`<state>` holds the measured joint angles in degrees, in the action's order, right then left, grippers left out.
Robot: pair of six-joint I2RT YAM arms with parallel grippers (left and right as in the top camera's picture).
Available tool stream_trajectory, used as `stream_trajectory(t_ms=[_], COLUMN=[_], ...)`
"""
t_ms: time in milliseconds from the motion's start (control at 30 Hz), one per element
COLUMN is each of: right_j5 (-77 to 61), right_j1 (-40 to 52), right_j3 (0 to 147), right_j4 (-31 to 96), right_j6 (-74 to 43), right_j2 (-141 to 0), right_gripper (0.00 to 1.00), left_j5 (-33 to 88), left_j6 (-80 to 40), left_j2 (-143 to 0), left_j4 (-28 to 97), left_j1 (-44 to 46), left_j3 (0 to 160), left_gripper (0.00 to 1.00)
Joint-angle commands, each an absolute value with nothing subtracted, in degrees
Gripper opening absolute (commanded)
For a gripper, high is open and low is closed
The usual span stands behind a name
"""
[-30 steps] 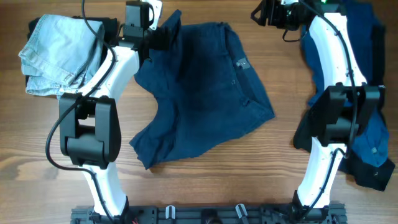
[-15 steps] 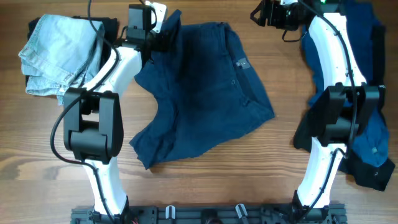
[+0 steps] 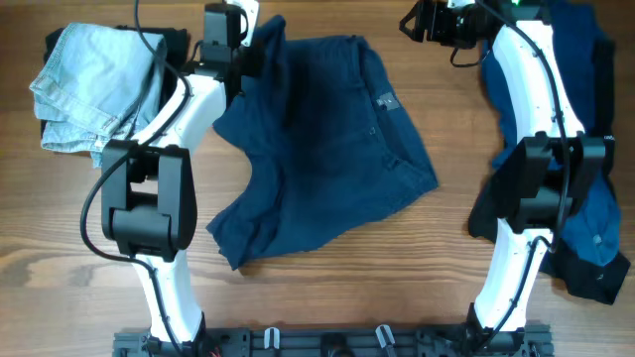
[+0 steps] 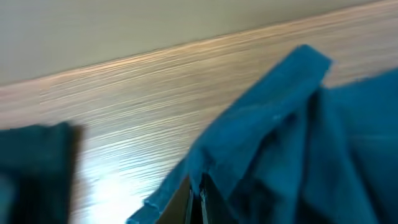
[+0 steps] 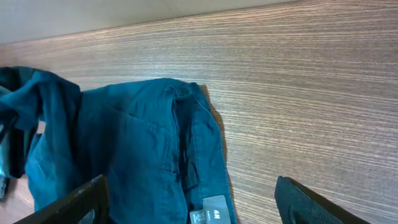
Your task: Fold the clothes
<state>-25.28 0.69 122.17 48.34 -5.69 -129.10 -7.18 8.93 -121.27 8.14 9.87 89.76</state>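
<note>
One corner of the dark blue denim shorts [image 3: 327,139], lying toward the wooden table's [image 3: 327,307] far edge, was clenched by the left gripper [image 3: 260,54], evidently to begin folding; the right gripper [image 3: 412,22] stood released, empty.

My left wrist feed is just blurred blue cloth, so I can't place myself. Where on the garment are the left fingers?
Observer: Seen from overhead, the left fingers are at the far left corner of the dark blue shorts, closed on that raised corner.
Operator: Is the right arm on the shorts too?
Observer: No. The right fingers are spread open with nothing between them, beyond the shorts' far right corner.
Operator: Anything to my left?
Observer: A bunched light denim garment lies just left of your arm.
</note>
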Motion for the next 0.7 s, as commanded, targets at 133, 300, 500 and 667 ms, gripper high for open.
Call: stream_trajectory(t_ms=[133,300,500,667], right_j5=[-22.98,-22.28,-22.24,-22.26], right_j1=[4.69,7.49,10.22,11.09], right_j3=[122.21,122.21,122.21,122.21], right_j4=[42.98,38.98,35.53,33.04], right_j6=[-4.62,-6.26,-7.92,-11.94], right_j2=[-128.51,-131.33,-136.51,-140.86], right_gripper=[0.85,0.85,0.75,0.68], left_j5=[-20.36,-20.43,-17.23,-13.21], left_j6=[-6.96,-15.9,-23.2,-23.2], left_j2=[-115.66,-115.07,-114.93,-114.96], left_j4=[13.17,21.04,28.53,30.98], left_j1=[5.8,5.06,4.47,4.49], left_j3=[93.43,93.43,93.43,93.43], left_gripper=[0.34,0.65,0.68,0.68])
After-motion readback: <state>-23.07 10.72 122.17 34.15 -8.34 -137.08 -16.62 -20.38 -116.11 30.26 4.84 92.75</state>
